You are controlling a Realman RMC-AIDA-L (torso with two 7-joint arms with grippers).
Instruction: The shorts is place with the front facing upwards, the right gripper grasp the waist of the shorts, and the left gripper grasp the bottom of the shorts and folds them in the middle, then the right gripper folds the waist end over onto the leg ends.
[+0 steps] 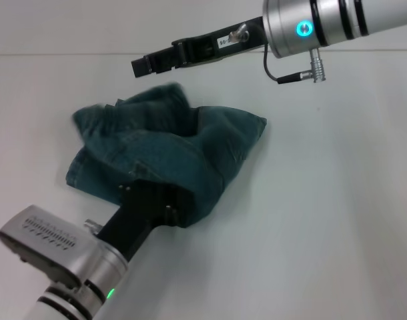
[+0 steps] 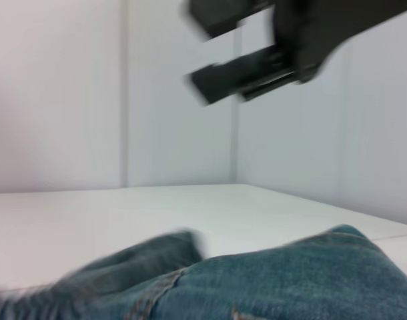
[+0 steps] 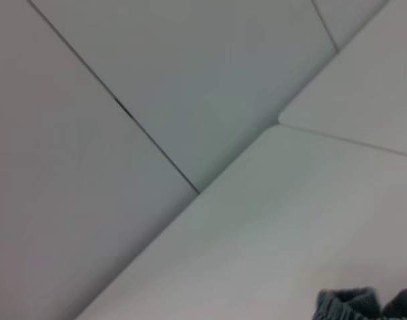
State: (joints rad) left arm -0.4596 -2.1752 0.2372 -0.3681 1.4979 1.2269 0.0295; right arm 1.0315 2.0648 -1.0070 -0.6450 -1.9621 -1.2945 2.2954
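The blue-green denim shorts point(image 1: 170, 143) lie bunched in a heap on the white table, left of centre. My left gripper point(image 1: 153, 200) is pushed in under the heap's near edge, with denim draped over its tip. My right gripper point(image 1: 142, 67), on the arm with the white label, hovers above the heap's far side and touches no cloth. The left wrist view shows the right gripper point(image 2: 193, 47) open and empty above the shorts point(image 2: 270, 287). A puckered strip of the waist point(image 3: 350, 303) shows in the right wrist view.
The white table point(image 1: 323, 213) spreads wide to the right of and in front of the shorts. Pale wall panels point(image 3: 157, 80) stand behind the table's far edge.
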